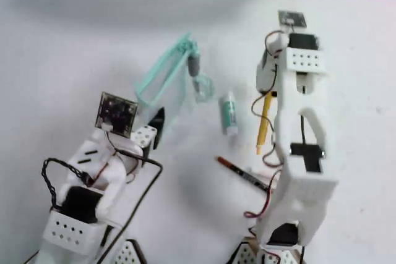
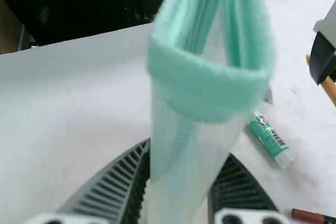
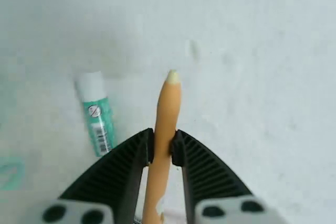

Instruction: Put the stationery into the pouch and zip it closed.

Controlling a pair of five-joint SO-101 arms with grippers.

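A clear pouch (image 1: 164, 81) with mint-green trim is held off the table, and my left gripper (image 1: 157, 123) is shut on its lower end. In the left wrist view the pouch (image 2: 205, 87) rises between my fingers (image 2: 121, 177) with its green-rimmed mouth gaping. My right gripper (image 1: 270, 91) is shut on a yellow-orange pen (image 1: 265, 125), just right of the glue stick (image 1: 229, 113). In the right wrist view the pen (image 3: 168, 108) sticks out past the right gripper (image 3: 163, 139), low over the table, with the glue stick (image 3: 98, 114) beside it. A brown pen (image 1: 242, 173) lies nearer the front.
A grey zipper pull (image 1: 193, 63) and a clear loop (image 1: 203, 88) hang at the pouch's right side. The white table (image 1: 74, 47) ends at a dark far edge. Cables trail beside both arm bases at the front.
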